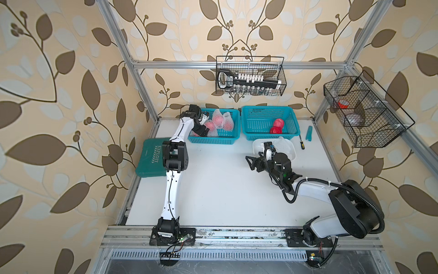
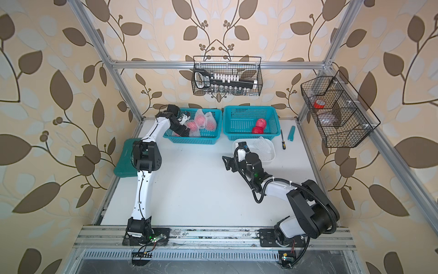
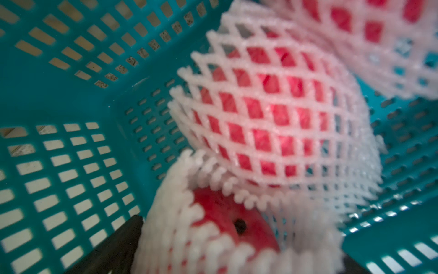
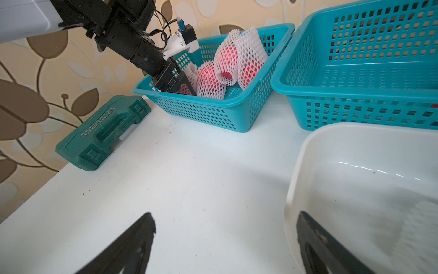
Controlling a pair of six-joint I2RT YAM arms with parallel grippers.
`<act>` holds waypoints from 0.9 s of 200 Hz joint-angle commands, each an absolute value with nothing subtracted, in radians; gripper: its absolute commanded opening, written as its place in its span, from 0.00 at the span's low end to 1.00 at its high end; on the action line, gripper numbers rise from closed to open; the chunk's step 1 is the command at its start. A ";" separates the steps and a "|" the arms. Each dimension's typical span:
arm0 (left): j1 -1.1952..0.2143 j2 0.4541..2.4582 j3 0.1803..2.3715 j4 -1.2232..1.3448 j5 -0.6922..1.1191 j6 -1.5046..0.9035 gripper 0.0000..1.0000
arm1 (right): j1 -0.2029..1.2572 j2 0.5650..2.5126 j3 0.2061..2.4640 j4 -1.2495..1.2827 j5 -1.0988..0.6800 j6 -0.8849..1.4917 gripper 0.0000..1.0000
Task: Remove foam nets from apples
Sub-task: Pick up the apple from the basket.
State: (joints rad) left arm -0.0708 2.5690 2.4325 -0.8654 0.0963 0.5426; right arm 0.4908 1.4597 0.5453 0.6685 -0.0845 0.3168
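Two apples [image 1: 276,126] bare, about four left in nets [image 1: 224,121]
Upper centre in a top view, the glossy red bare pair sits in the right basket [image 1: 270,138], with one limp diamond-mesh foam net [image 1: 281,142] in the smooth white tray [image 1: 293,155]. The left gripper [image 1: 202,131], fingers wide, straddles a netted apple [image 3: 220,220] in the left basket [image 1: 213,141]. The right gripper [image 4: 225,223], wide and empty, hovers by the tray.

White foam nets [image 3: 166,213] wrap red apples [image 3: 220,220] lying close together in the teal basket [image 3: 59,95].
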 commanded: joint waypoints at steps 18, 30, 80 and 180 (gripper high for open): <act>-0.064 2.580 2.450 -0.857 0.093 0.565 0.93 | 0.496 1.444 0.571 0.654 -0.063 0.314 0.93; -0.064 2.579 2.448 -0.857 0.089 0.565 0.91 | 0.496 1.443 0.571 0.653 -0.062 0.313 0.93; -0.063 2.556 2.413 -0.829 0.088 0.578 0.73 | 0.495 1.441 0.574 0.647 -0.050 0.311 0.93; -0.063 2.496 2.334 -0.788 0.097 0.591 0.63 | 0.495 1.416 0.568 0.631 -0.028 0.310 0.93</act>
State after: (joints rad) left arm -0.0704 2.5584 2.3642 -0.7856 0.0937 0.5758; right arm 0.4908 1.4506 0.5457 0.6315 -0.0471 0.3164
